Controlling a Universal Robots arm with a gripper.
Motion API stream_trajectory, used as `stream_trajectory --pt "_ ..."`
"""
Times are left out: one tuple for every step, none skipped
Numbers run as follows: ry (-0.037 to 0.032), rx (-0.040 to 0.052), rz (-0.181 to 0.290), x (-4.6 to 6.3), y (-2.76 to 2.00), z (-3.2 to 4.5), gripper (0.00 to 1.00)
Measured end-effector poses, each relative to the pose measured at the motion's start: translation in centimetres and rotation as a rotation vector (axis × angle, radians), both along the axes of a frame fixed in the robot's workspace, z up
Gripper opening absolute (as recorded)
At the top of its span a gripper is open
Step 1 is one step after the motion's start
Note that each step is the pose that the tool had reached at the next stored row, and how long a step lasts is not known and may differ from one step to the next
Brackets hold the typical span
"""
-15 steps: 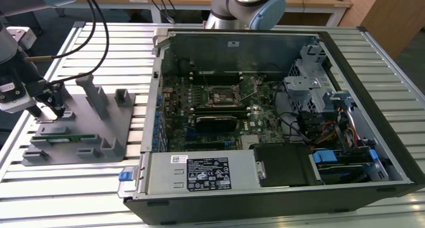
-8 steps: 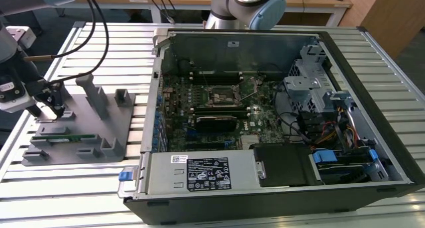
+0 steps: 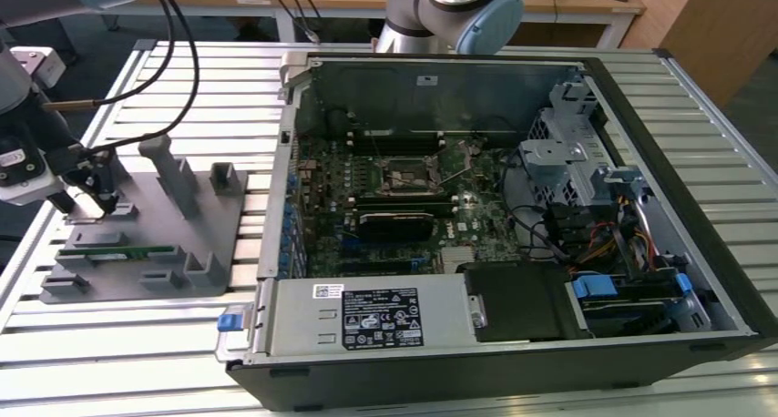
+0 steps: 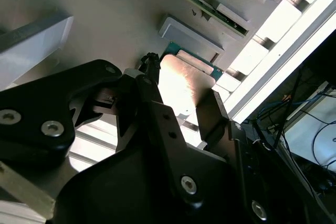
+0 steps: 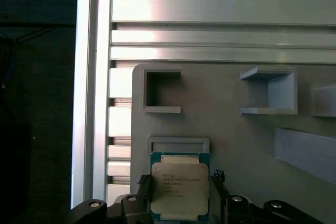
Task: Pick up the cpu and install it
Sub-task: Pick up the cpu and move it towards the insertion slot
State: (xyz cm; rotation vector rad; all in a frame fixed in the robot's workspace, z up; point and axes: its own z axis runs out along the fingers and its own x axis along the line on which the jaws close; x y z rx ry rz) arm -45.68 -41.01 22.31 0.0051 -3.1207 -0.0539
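The cpu (image 5: 180,188), a small square chip with a dull silver top and green edge, lies on the grey fixture plate (image 3: 158,226) at the exterior view's left. My gripper (image 3: 100,197) is down at the plate, and a black finger (image 5: 145,183) presses each of the chip's two opposite sides. In the second wrist view the cpu (image 4: 185,80) shines between the same fingers (image 4: 210,114). It still rests against its small grey holder (image 5: 178,144). The black socket frame (image 3: 405,173) sits in the middle of the motherboard inside the open computer case (image 3: 632,98).
A long green memory stick (image 3: 116,250) lies in a slot on the plate, close to the gripper. Grey posts (image 3: 164,162) and brackets (image 5: 163,90) stand up from the plate. Cables hang above the arm. A second robot arm (image 3: 453,12) stands behind the case.
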Motion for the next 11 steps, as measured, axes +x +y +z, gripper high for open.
stream_trajectory --pt "0.0 0.0 0.0 0.0 0.0 0.02 0.53" --pt "-0.0001 0.0 0.0 0.0 0.0 0.03 0.53" --pt "0.0 0.0 0.0 0.0 0.0 0.04 0.53" --pt "0.0001 -0.0001 0.0 0.0 0.0 0.07 0.53" --pt "0.0001 -0.0001 0.0 0.0 0.0 0.1 0.53" --pt "0.0004 -0.0002 0.0 0.0 0.0 0.16 0.53" --pt "0.0002 -0.0001 0.0 0.0 0.0 0.2 0.53" --pt "0.0001 0.0 0.0 0.01 0.0 0.25 0.53" --pt "0.0002 -0.0001 0.0 0.01 0.0 0.32 0.53" --pt "0.0 0.0 0.0 0.01 0.0 0.39 0.53" --pt "0.0001 0.0 0.0 0.01 0.0 0.47 0.53"
